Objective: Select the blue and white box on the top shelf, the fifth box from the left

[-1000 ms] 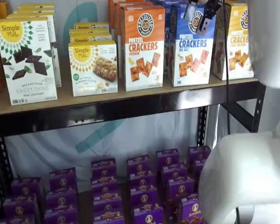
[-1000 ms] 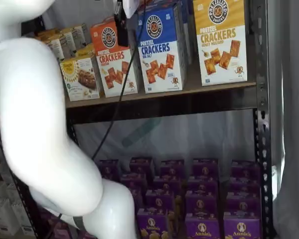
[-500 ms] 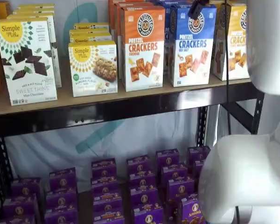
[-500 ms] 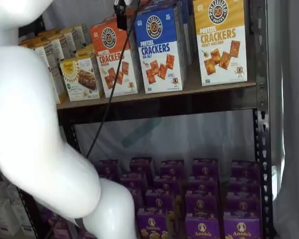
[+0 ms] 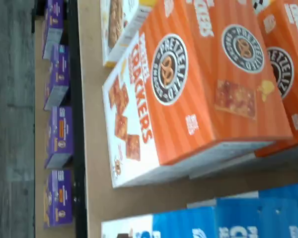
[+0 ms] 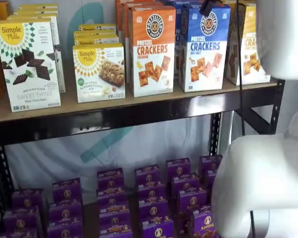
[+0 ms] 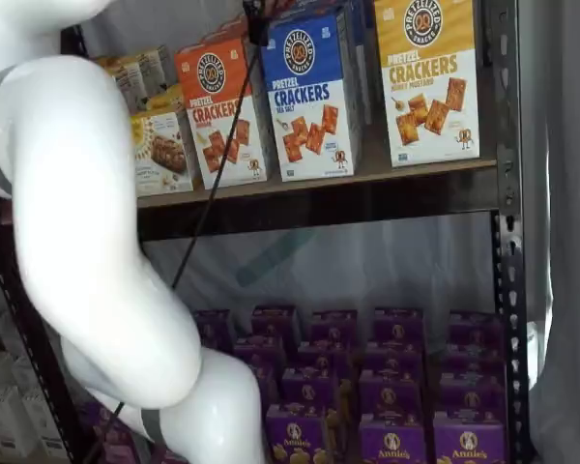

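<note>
The blue and white box (image 6: 204, 47) stood on the top shelf (image 6: 114, 106), between an orange cracker box (image 6: 151, 49) and a yellow one (image 7: 428, 77). Only a black tip of the end effector (image 6: 206, 6) hung at the box's upper edge, so whether its fingers were apart could not be told. A good approach would centre over the blue box's top, clear of the orange neighbour.

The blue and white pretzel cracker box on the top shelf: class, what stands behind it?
More blue boxes line up behind the blue and white box. How many, the front box hides.
</note>
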`<state>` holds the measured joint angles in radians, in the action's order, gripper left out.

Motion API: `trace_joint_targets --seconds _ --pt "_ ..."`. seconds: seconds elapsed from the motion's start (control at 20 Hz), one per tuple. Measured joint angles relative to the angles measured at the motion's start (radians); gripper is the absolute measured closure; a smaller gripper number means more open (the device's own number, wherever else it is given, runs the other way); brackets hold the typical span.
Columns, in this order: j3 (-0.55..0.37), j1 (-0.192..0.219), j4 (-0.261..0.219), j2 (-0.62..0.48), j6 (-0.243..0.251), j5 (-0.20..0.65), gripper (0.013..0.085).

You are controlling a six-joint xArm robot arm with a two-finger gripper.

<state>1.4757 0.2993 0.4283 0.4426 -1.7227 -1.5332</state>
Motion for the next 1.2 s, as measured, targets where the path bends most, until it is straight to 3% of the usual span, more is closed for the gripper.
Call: trace_joint_targets --seconds 0.6,1.2 --pt "0.020 -0.028 -0.064 -0.089 -0.023 0.052 0.0130" --pt "0.122 -0.061 -0.144 -0.161 -0.001 -0.065 0.0130"
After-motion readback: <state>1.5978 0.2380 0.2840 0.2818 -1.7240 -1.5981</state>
